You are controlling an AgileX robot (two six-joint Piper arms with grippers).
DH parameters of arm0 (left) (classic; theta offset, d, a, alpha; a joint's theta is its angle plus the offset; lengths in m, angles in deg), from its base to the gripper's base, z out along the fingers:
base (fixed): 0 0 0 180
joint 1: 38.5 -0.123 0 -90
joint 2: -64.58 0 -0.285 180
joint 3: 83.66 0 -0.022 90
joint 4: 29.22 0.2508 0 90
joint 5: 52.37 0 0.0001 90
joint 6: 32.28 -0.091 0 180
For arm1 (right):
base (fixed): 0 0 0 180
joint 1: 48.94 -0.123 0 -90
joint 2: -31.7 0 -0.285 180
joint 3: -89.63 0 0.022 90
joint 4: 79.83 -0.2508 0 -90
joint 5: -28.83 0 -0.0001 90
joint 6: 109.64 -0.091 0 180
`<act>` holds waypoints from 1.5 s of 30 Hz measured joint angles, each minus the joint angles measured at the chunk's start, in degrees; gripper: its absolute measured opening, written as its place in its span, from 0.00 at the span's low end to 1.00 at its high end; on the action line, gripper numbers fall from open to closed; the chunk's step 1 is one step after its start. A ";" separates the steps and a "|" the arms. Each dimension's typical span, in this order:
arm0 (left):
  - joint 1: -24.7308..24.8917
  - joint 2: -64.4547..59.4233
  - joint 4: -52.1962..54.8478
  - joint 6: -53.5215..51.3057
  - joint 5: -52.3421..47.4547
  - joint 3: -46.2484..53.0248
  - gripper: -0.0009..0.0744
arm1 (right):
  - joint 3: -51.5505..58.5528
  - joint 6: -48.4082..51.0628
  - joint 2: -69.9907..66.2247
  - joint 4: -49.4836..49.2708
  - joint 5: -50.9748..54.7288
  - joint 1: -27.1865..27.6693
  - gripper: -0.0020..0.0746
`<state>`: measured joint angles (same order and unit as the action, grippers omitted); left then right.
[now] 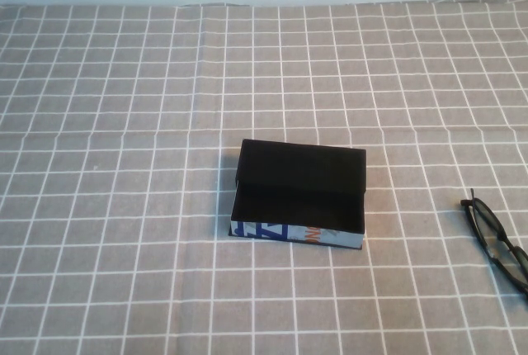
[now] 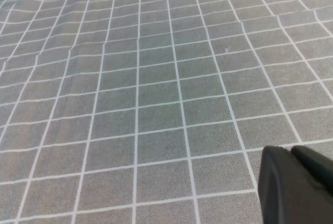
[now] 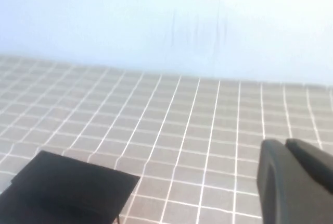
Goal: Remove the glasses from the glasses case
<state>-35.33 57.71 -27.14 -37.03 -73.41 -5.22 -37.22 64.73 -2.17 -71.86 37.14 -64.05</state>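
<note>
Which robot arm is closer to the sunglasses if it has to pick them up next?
Probably the right. The glasses lie on the robot's right of the open glasses case, and the right gripper has that case in its view. The left gripper sees only the checked cloth.

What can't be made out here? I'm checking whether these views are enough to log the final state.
- Glasses: high view, the far end runs off the picture's right edge.
- Glasses case: high view, the black lining hides detail inside; right wrist view cuts it off at the bottom edge.
- Left hand: left wrist view, only a dark corner shows, above bare cloth.
- Right hand: right wrist view, likewise cropped, raised near the case.
</note>
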 joint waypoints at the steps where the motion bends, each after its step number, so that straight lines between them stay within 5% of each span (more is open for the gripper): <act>1: 0.00 0.00 0.00 0.00 0.00 0.00 0.01 | 1.09 0.00 1.88 0.12 0.00 0.00 0.01; 7: 0.00 0.00 0.00 0.00 0.00 0.00 0.01 | 7.19 0.00 8.91 -2.07 2.92 2.98 0.01; 15: 0.00 0.00 0.00 0.00 0.00 0.00 0.01 | 14.92 1.31 9.84 -5.36 -3.23 16.69 0.01; 24: 0.00 0.00 0.00 0.00 0.00 0.00 0.01 | 25.18 1.71 16.41 -9.25 -4.86 17.25 0.00; 45: 0.00 0.00 0.00 0.00 0.00 0.00 0.01 | 25.70 1.71 23.77 -10.33 9.42 17.25 0.00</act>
<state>-35.33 57.71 -27.14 -37.03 -73.41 -5.22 -11.52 66.43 21.61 -82.20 46.56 -46.80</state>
